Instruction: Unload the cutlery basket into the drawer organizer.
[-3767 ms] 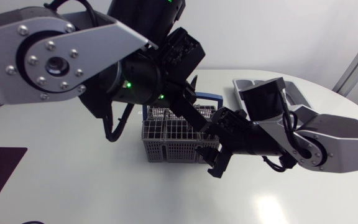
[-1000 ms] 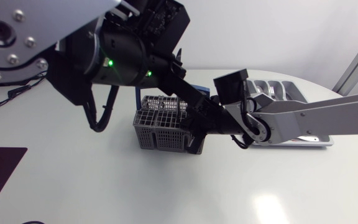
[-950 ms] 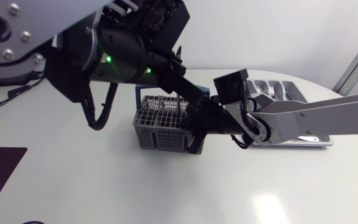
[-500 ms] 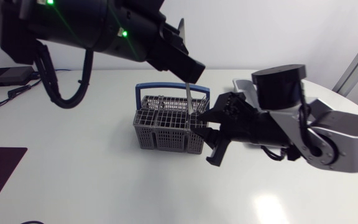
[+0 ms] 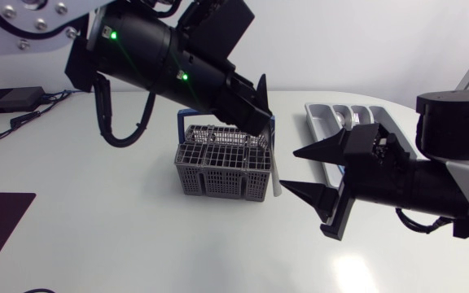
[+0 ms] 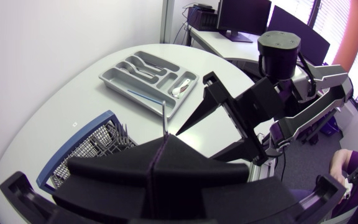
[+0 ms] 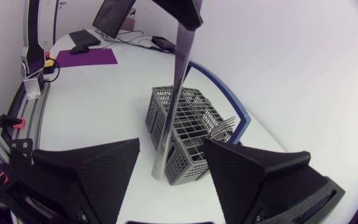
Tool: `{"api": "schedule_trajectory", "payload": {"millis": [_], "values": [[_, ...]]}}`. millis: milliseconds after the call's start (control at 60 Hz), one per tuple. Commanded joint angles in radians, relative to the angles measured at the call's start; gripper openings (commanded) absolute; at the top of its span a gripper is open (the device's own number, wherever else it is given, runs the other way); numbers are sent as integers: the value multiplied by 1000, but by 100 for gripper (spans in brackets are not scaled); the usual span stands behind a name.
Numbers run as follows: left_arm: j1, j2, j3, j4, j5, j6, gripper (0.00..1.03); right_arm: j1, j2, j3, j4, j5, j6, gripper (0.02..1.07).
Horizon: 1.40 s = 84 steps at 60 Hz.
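My left gripper (image 5: 259,114) hangs over the right end of the grey wire cutlery basket (image 5: 218,167), shut on a long silver piece of cutlery (image 5: 273,171) that looks like a knife. The piece hangs down beside the basket's right end. In the left wrist view its thin edge (image 6: 165,121) sticks out ahead of the shut fingers. My right gripper (image 5: 288,169) stands open just right of the piece, its fingers apart, their tips just short of the piece (image 7: 174,93) and not touching it. The grey drawer organizer (image 5: 324,122) lies at the back right.
Forks (image 7: 225,124) stand in the basket (image 7: 188,134), which has a blue handle (image 6: 73,155). The organizer (image 6: 120,84) holds several pieces in its compartments. My right arm's body (image 5: 430,179) covers part of the organizer's near end.
My right gripper has opened and drawn back to the right, away from the basket. The left gripper keeps the cutlery piece and has shifted a little to the right.
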Motion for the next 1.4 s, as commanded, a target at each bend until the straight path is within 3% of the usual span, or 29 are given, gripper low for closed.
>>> {"api": "schedule_trajectory", "payload": {"millis": [0, 100, 183, 533, 800, 883, 967, 1000, 1083, 1233, 1383], "values": [[-18, 9, -22, 23, 20, 14, 3, -5, -5, -24, -11, -17, 22, 70], [-34, 13, -29, 31, 20, 14, 3, -6, -4, -20, -11, -37, 33, 53], [-48, 13, -37, 41, 21, 13, 3, -6, 10, -11, -8, -40, 44, 49], [-62, 8, -46, 47, 21, 13, 3, 8, 36, 0, -19, -61, 53, 9], [-65, 6, -46, 55, 21, 9, 3, 17, 33, -1, -53, -65, 52, 8], [-54, 3, -40, 78, 23, 2, 14, 17, 27, 0, -68, -65, 52, 8], [-36, -6, -26, 109, 21, -20, 52, 9, 19, 3, -91, -65, 48, 8], [-25, -12, -22, 124, 21, -30, 61, 3, 15, 3, -100, -65, 45, 8], [4, -33, -23, 170, 21, -60, 74, -35, 4, 0, -123, -66, 25, 8], [93, -73, -46, 247, 12, -87, 82, -206, -4, 2, -169, -114, -39, 8], [93, -61, -98, 275, -85, -32, 82, -450, 67, 31, -178, -187, -123, 8]]}}
